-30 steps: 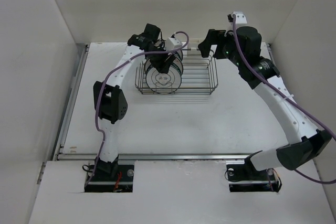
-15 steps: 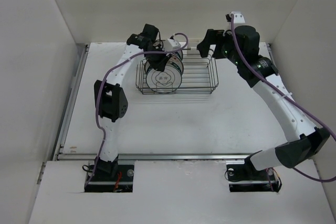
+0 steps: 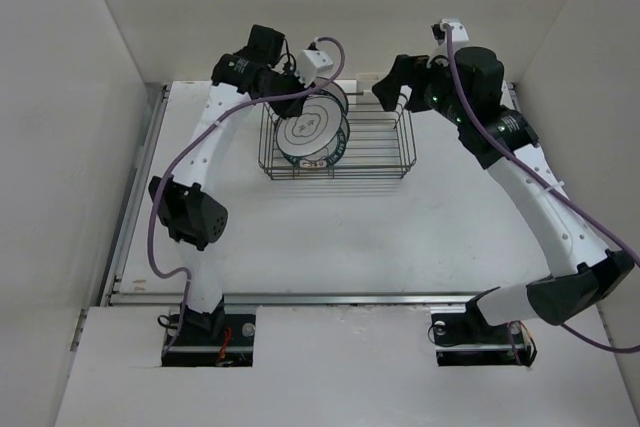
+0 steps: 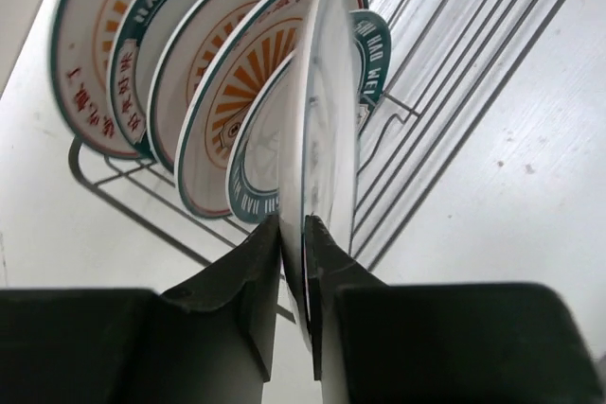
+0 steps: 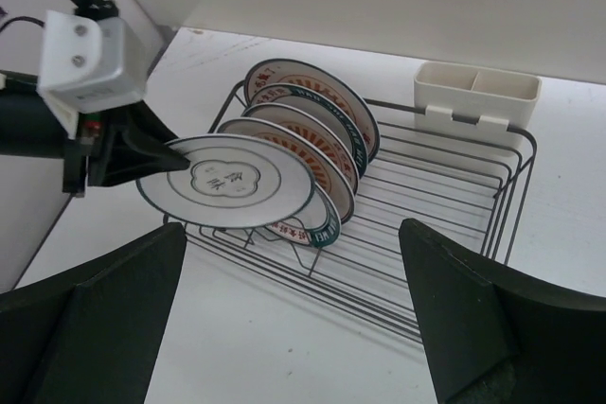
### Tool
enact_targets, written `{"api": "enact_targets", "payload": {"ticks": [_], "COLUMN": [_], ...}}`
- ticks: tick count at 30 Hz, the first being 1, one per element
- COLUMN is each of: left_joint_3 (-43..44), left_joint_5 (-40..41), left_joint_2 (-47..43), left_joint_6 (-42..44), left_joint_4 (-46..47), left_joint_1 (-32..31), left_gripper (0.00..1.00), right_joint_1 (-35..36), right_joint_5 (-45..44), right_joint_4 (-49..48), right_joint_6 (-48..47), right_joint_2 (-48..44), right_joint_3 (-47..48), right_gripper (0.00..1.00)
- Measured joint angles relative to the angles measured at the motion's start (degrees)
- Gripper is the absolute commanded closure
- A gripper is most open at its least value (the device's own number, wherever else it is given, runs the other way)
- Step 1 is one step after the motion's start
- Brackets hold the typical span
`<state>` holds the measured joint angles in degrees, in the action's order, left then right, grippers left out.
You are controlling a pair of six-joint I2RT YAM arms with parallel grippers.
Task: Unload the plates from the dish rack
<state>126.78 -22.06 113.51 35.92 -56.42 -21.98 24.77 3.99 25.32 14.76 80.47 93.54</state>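
From above, a rectangular dark wire dish rack (image 3: 385, 152) sits toward the far side of the white table (image 3: 300, 237), its long axis running left to right. The left gripper (image 3: 298, 99) reaches over the rack's left end. It pinches the far-left rim of a round white held plate with a teal rim band (image 3: 312, 132), which is tipped with its underside turned up over the rack's near-left part. The right gripper (image 3: 388, 89) hangs by the rack's far right corner, well apart from that plate, its jaws spread wide. In the left wrist view, two dark fingers (image 4: 241, 281) press together on the held plate's rim, which is seen edge-on. Just behind it, the standing plates (image 4: 237, 101) lean in a row on the wires. I count five, though they overlap and I may be one off; three show orange sunburst centres. In the right wrist view, the held plate lies nearly flat and overlaps the nearest standing plates. A cream plastic holder (image 5: 478, 92) with two compartments is clipped to the rack's far rim.
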Motion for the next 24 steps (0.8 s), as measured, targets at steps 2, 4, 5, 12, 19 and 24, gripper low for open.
{"api": "enact_targets", "payload": {"ticks": [2,4,5,12,19,24], "left_joint_3": [0.3,1.0,1.4,2.3,-19.3,-37.7], "left_joint_5": [-0.3,-0.8,-0.9,-6.8,-14.4,-13.7], "left_joint_2": [-2.1,-3.7,-4.6,-11.2,-16.4,-15.0], "left_joint_6": [-2.1,-4.0,-5.1,-8.8,-4.8,-4.0], "left_joint_4": [-0.5,-1.4,-1.9,-8.3,-16.5,-14.5], "left_joint_1": [0.2,0.1,0.1,0.0,0.3,4.2], "left_gripper": [1.00,1.00,1.00,1.00,1.00,1.00], "right_joint_1": [0.0,0.0,0.0,0.0,-0.2,-1.2], "right_joint_5": [0.0,-0.1,-0.3,-1.6,-0.1,6.9], "right_joint_4": [0.0,0.0,-0.1,-0.8,-1.0,-0.8], "right_joint_6": [0.0,0.0,0.1,1.6,2.7,3.0], "right_joint_2": [-0.6,-1.4,-1.9,-4.5,-3.4,3.4], "right_joint_3": [0.5,0.9,1.0,1.4,1.4,4.9], "right_gripper": [0.00,0.00,0.00,0.00,0.00,0.00]}}
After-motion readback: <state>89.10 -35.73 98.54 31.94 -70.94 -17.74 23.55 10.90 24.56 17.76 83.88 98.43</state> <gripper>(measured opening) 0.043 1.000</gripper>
